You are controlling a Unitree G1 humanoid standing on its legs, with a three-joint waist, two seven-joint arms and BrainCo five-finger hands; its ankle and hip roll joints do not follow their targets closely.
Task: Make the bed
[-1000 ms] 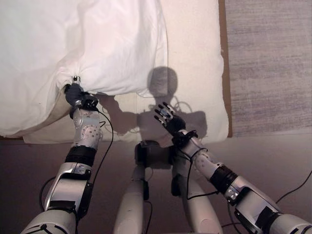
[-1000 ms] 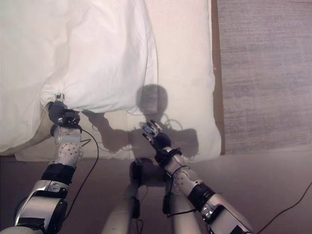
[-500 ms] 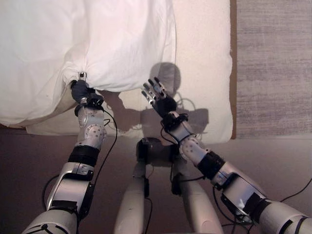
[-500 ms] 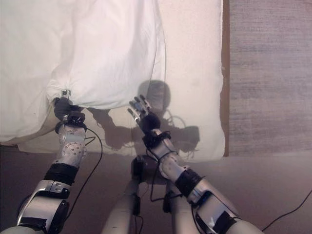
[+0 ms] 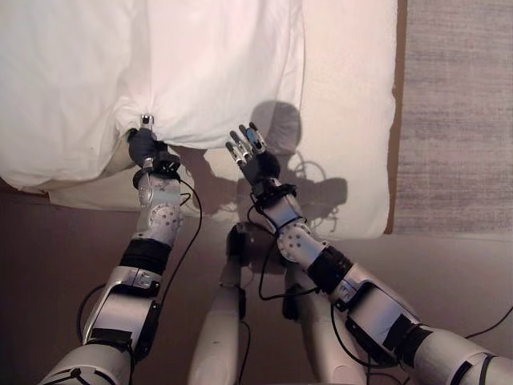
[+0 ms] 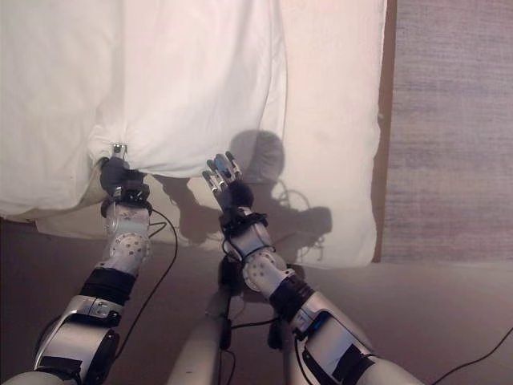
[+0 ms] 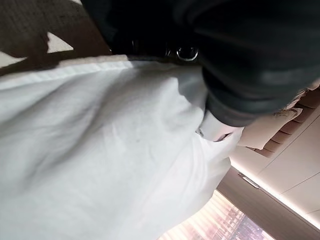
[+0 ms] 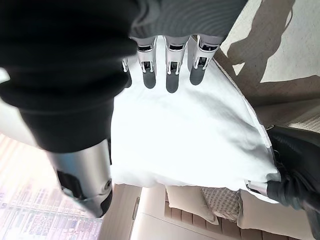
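A white duvet point(image 5: 160, 72) covers most of the bed point(image 5: 353, 120), leaving a strip of mattress bare along the right edge and at the near right corner. The left hand point(image 5: 144, 148) pinches a gathered bunch of the duvet's near edge, fingers curled into the cloth. The right hand point(image 5: 255, 160) hovers just beside that edge over the bare mattress, fingers point(image 8: 171, 75) straight and spread, holding nothing.
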